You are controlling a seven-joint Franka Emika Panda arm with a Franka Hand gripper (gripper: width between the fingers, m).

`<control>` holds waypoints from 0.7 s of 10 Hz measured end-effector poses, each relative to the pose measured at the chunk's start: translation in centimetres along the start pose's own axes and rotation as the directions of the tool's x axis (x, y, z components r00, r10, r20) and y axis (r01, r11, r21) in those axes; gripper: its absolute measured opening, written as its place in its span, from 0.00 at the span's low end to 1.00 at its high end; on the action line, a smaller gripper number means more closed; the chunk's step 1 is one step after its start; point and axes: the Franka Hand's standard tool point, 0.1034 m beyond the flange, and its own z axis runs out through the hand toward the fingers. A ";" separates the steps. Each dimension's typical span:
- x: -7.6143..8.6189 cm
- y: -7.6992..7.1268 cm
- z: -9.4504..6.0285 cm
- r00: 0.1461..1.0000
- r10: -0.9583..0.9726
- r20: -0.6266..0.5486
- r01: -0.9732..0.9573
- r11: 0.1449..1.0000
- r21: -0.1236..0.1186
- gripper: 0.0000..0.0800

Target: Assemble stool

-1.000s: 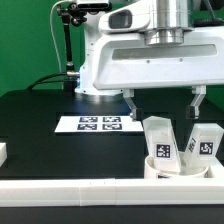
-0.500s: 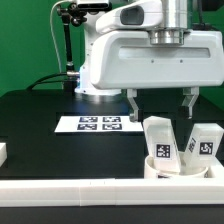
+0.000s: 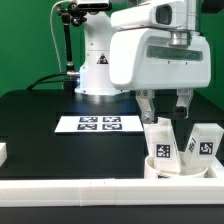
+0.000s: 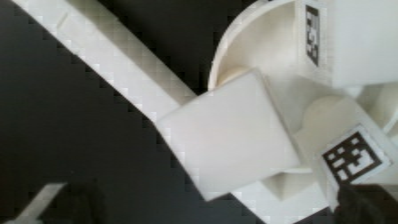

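Note:
The round white seat (image 3: 178, 167) lies at the exterior view's right, just behind the front rail. Two white block legs stand on it, a little tilted: one (image 3: 158, 139) toward the left and one (image 3: 204, 141) toward the right, each with a square tag. My gripper (image 3: 165, 108) is open and empty, just above and behind the left leg, its fingers (image 3: 147, 105) apart from the block. In the wrist view a leg block (image 4: 237, 137) fills the middle, with the seat's rim (image 4: 263, 42) behind it. My fingertips barely show there.
The marker board (image 3: 100, 124) lies flat mid-table. A long white border rail (image 3: 90, 194) runs along the front, also seen in the wrist view (image 4: 107, 52). A small white piece (image 3: 3, 153) sits at the left edge. The robot base (image 3: 98, 70) stands behind.
My hand has turned about its axis. The fingers now look closer together and hang over the left leg. The legs and seat have not moved.

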 end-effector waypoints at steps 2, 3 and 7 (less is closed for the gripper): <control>-0.3 0.0 0.5 0.993 -0.117 0.022 0.117 0.993 -0.007 0.81; -0.4 -0.1 0.8 0.990 -0.135 0.030 0.135 0.991 -0.011 0.81; -0.5 -0.8 2.9 0.994 -0.102 0.045 0.103 0.995 -0.005 0.81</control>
